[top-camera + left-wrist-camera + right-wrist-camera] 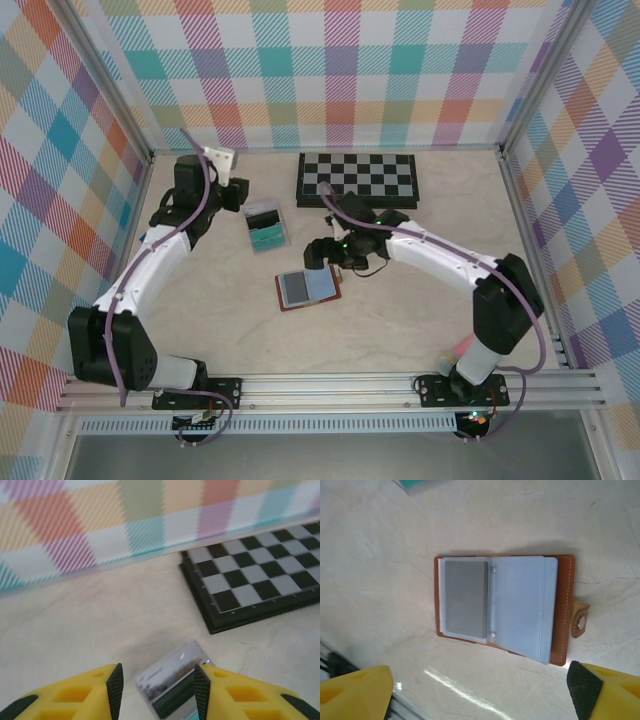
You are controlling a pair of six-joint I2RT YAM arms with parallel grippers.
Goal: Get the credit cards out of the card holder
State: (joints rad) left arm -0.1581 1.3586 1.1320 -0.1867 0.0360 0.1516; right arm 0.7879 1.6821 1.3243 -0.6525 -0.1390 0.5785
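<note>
Finds the card holder lying open at mid-frame from above, lining upward, likely so its sleeves stay reachable; keeps one grey credit card in the left sleeve. Poised over it, right gripper, jaws spread wide, empty. At upper left, left gripper above the clear tray, jaws parted, gripping nothing, apparently the drop-off spot for the teal credit card.
</note>
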